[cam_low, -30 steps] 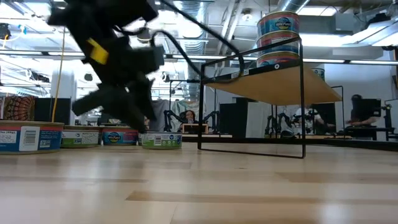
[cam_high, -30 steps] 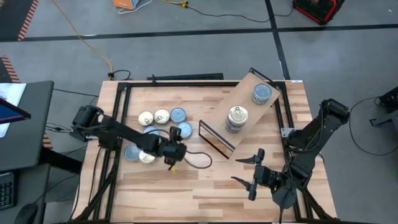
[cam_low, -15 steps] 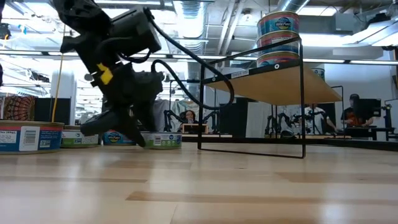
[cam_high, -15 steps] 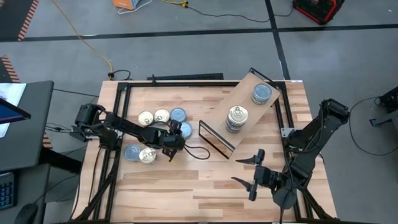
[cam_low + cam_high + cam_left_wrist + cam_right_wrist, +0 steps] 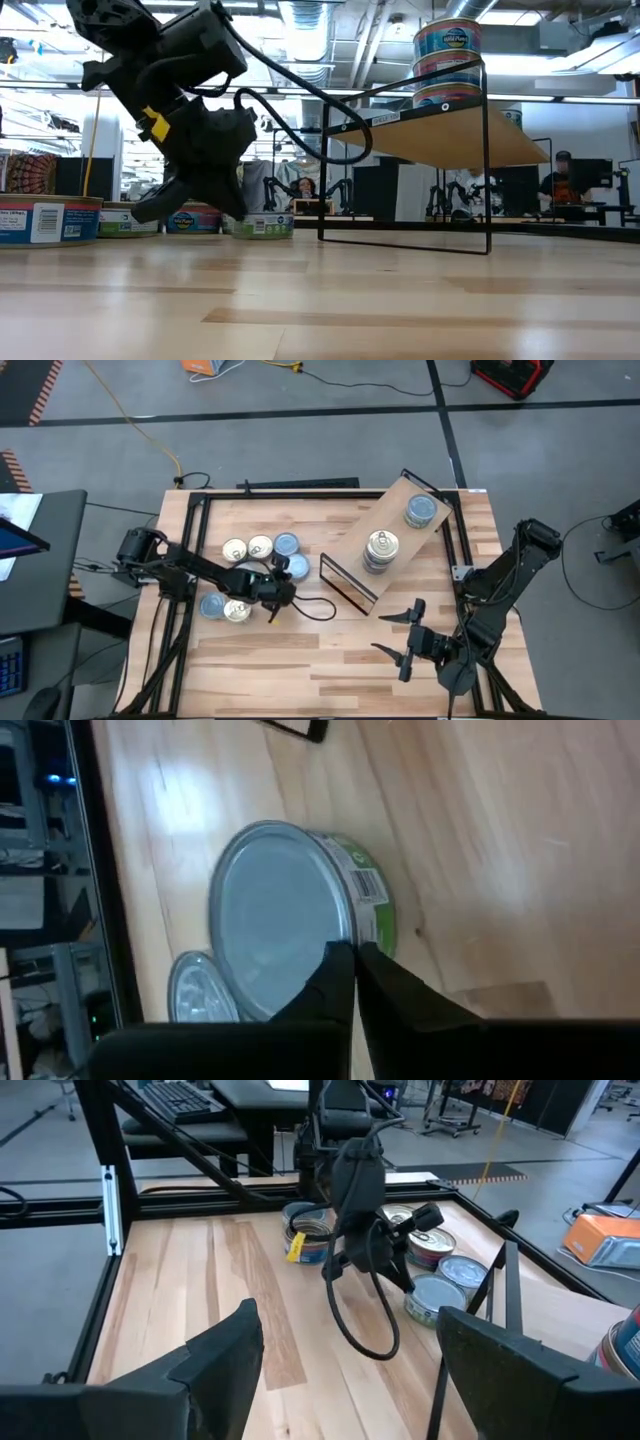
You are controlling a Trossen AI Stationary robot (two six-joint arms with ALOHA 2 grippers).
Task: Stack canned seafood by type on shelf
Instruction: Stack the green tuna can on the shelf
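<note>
Several canned seafood tins lie loose on the tabletop's left half: gold-lidded ones [image 5: 247,548] and blue-lidded ones [image 5: 286,544]. My left gripper [image 5: 350,960] is shut, slanting down, its tips at the near rim of a blue-lidded tin with a green label [image 5: 280,920], the one nearest the shelf [image 5: 298,568]. The shelf [image 5: 400,532], a wood board on a black frame, carries a gold-topped stack [image 5: 381,548] and a blue-topped tin [image 5: 423,512]. My right gripper [image 5: 400,637] hangs open over the near right of the table, holding nothing. My left gripper's shut fingertips [image 5: 338,965] stand at the edge of the blue lid [image 5: 325,935], on the tin's near side, slanting down from the table's near-left. Whether they touch the rim, I cannot tell. The tin sits flat on the tabletop.
A gold tin [image 5: 238,611] and a blue tin [image 5: 212,605] lie beside the left arm. A black cable loop [image 5: 318,610] trails on the wood near the left gripper. Black frame rails [image 5: 190,510] border the table. Bare wood lies between the shelf and the near edge.
My left gripper has gone down and toward the table's far edge, closing in on the blue-lidded tin, and has rolled a little about its own axis. The tins and my right arm have kept still.
</note>
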